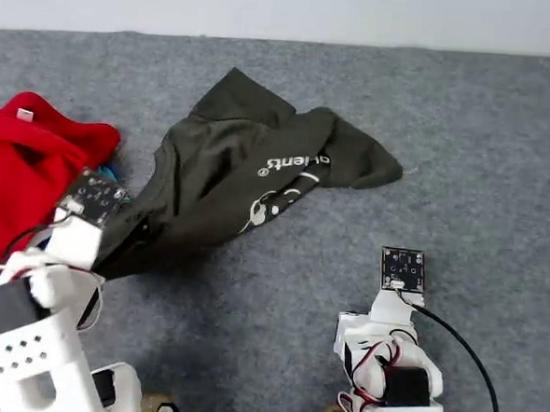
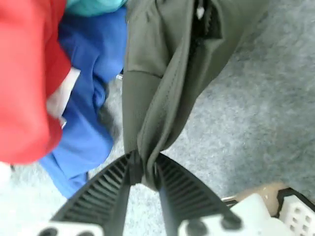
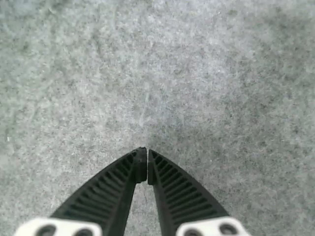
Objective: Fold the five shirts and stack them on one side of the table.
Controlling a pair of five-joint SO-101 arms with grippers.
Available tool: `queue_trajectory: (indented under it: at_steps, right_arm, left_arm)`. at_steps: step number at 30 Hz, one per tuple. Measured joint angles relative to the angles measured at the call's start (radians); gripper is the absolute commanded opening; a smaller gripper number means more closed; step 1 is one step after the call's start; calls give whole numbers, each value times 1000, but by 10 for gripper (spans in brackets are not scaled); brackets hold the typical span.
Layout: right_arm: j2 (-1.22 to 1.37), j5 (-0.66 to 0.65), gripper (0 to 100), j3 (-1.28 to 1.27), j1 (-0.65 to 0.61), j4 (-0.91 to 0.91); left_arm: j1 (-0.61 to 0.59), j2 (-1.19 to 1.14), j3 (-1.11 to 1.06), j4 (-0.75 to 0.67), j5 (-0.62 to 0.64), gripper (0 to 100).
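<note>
Right now the left pincer [image 2: 143,168] is clenched on a bunched fold of the dark shirt [image 2: 162,88]. The cloth is nipped between its ribbed pads and rises away from them in a tight gather. Just beside that gather, toward the left of the left wrist frame, lie a blue shirt [image 2: 91,103] and a red shirt [image 2: 27,78], with a teal one [image 2: 93,4] at the top edge.

The step in hand looks like drawing the dark shirt clear of the pile to spread it. It would go best with a firm grip and a low, steady pull toward the bare grey desk [image 1: 375,100], so the cloth trails out flat and drags no neighbour along.

In the high view the dark shirt sprawls crumpled from lower left to upper middle. The right pincer [image 3: 143,166] is closed on nothing over bare desk, well apart from the shirt. A second corner would suit it.
</note>
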State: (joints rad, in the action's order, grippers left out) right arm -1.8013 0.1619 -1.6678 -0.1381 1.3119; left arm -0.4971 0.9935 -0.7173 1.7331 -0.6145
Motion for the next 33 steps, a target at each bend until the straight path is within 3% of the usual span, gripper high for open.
queue_trajectory:
  at_steps: [16,22,27,33]
  right_arm:
    - [0,-6,9,0,2,-6]
    - [0,-221,7,11,71,-126]
    - [54,-273,7,175,98,-138]
    - [391,-273,8,456,101,-183]
  left_arm:
    - [-114,29,-2,0,41,13]
    - [-114,29,-2,0,46,13]
    - [-114,29,-2,0,49,13]
    - [-114,29,-2,0,49,13]
